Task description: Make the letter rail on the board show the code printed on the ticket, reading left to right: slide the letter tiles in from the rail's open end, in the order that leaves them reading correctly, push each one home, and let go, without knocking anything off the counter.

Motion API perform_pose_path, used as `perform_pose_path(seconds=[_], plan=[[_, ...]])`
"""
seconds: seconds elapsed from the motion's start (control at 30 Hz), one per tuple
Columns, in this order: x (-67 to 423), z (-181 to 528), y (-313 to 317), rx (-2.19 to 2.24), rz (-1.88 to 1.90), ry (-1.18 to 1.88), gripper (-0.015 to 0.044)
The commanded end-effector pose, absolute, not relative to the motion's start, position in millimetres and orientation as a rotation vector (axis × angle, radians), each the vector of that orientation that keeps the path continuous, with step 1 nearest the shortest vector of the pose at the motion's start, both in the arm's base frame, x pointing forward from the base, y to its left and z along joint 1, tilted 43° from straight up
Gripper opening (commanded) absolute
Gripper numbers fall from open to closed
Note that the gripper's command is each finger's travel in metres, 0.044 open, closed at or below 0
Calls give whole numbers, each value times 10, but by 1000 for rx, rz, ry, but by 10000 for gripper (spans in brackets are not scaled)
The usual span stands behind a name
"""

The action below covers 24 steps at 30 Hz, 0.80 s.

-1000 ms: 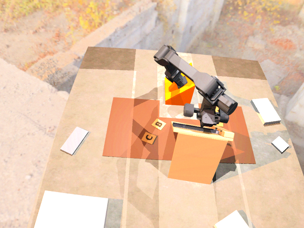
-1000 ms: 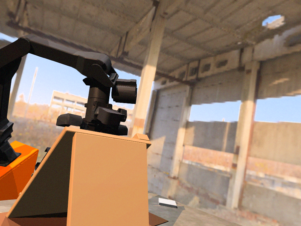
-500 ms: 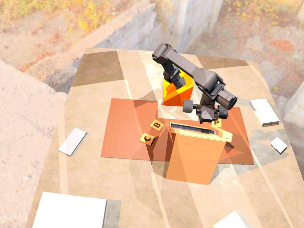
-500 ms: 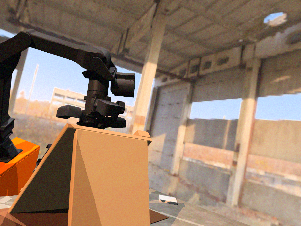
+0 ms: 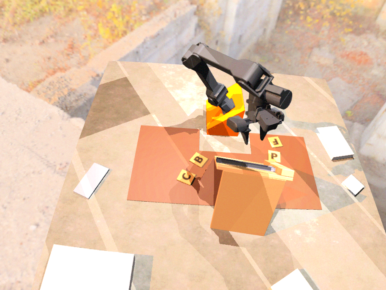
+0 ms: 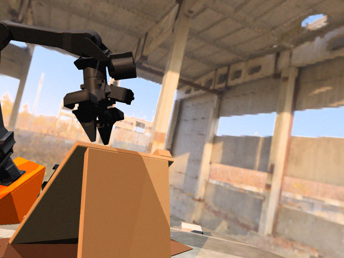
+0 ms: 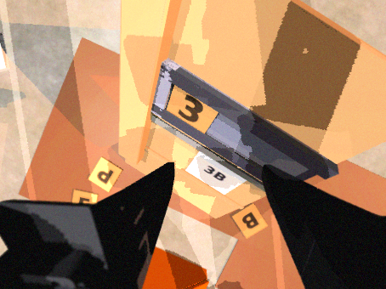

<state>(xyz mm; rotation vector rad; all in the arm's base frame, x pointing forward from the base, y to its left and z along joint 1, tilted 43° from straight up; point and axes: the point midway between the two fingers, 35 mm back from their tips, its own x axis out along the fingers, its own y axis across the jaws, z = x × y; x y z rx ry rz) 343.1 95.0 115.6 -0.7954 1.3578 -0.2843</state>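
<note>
With the black parallel-jaw gripper [image 7: 218,177] spread wide and holding nothing above the dark grey letter rail [image 7: 272,138], your next tile is the flat square yellow B tile [image 7: 249,219], lying on the mat just near-side of that rail. It looks thin, stiff, light; pinch opposite edges. Further in, the 3 tile [image 7: 190,110] sits inside the rail, white ticket [image 7: 214,172] beneath.

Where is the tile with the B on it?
The B tile lies flat on the orange mat, just left of the board in the top view, beside the C tile.
</note>
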Motion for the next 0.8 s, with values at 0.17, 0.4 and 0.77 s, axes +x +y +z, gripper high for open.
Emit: perform_pose_path(seconds=[0.17,0.4,0.77], plan=[[2892,1831,1263,-1639,464,1089,440],[2812,1910,1288,-1756,548,1022,440],[2812,1910,1288,-1756,548,1022,440]])
